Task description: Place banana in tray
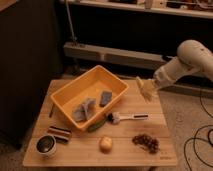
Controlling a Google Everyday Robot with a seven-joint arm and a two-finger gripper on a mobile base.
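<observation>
Camera view, single station. The claw point(146, 91) hangs in the air at the right side of the table point(150, 107), above its far right edge, on a white arm point(192, 57) that comes in from the upper right. Its fingers are drawn together on a slim pale-yellow item, read as the banana point(142, 85). Claw and fruit run together in colour, so the exact line of contact cannot be made out. The banana is thus off the table and outside the tray point(75, 85), level with the tray's right corner and just beside it. The tray lies to the left of the claw and a little lower, set at an angle on the boards. Inside it are two grey-blue pieces: one point(106, 97) nearer the claw, the other point(82, 109) further left. Below the claw and slightly left, a brush point(127, 117) lies flat with its white head towards the tray. A cucumber point(96, 125) lies against the tray's near wall, lower left of the claw. Directly below the claw, near the front edge, sits a bunch of grapes point(145, 142). A round fruit point(105, 144) sits to their left, apart from them. Far to the lower left are a striped dark block point(60, 134) and a round bowl point(46, 145), close together.
</observation>
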